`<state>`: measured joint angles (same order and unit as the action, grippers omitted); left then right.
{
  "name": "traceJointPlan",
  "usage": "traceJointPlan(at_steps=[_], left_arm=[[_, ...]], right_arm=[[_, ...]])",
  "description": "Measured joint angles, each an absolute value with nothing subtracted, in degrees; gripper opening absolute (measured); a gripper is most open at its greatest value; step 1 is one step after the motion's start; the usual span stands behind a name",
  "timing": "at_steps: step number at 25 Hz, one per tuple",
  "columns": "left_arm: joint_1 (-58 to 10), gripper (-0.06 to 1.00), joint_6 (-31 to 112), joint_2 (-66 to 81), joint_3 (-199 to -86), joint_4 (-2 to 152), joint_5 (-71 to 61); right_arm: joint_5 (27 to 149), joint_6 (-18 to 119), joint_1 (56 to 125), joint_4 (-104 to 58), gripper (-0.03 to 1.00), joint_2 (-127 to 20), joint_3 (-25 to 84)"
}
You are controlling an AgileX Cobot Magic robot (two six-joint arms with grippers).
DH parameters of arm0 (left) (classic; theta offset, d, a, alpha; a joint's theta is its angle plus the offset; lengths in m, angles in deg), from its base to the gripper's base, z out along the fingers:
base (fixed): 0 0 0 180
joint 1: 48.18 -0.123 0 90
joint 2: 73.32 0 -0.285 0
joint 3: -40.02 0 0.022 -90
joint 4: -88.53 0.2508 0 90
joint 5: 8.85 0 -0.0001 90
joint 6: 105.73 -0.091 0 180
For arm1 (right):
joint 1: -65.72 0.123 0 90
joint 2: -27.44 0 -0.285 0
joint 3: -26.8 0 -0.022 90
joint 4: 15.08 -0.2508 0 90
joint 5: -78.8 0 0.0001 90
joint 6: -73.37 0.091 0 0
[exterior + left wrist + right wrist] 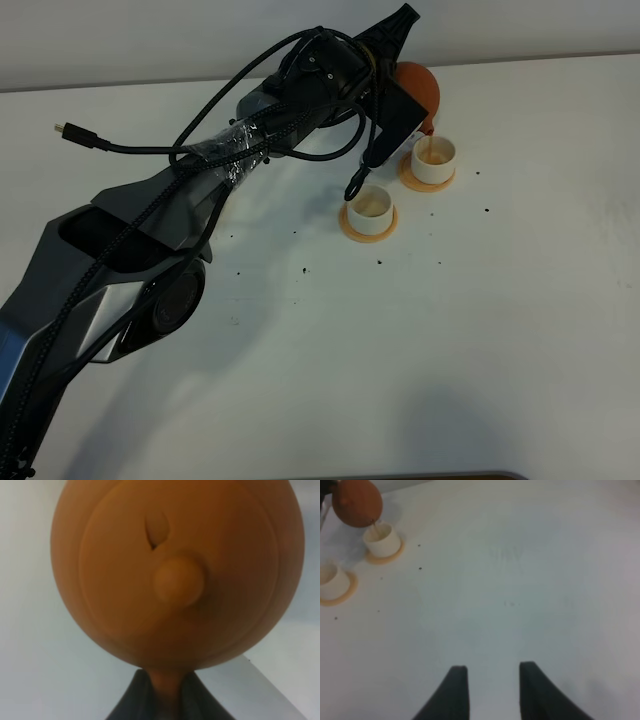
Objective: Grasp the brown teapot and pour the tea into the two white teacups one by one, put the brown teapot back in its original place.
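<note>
While the left gripper (166,694) is pinching the handle of the brown teapot (420,88), the pot is hanging tilted, its spout pointing down into the farther white teacup (434,158). The nearer teacup (370,208) is standing just beside. The right gripper (492,690) is waiting spread, well apart.

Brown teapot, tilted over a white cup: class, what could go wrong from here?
1. The brown teapot pours into the far cup, which already shows tea; it may overflow onto its coaster.
2. Nothing holds the lid while tilted; it might slip off.
3. A cable loop hangs by the near cup; it could snag it when the left gripper pulls back.
</note>
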<state>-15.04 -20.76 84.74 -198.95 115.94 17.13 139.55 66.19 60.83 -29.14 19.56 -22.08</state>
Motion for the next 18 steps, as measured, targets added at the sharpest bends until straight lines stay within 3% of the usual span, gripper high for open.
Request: traceJointPlan(at_steps=[18], left_arm=[[-14.56,0.11,-26.95,84.79,-198.95,115.94,13.50]], right_arm=[[139.55,66.19,60.83,-29.14,0.24,19.56,-22.08]])
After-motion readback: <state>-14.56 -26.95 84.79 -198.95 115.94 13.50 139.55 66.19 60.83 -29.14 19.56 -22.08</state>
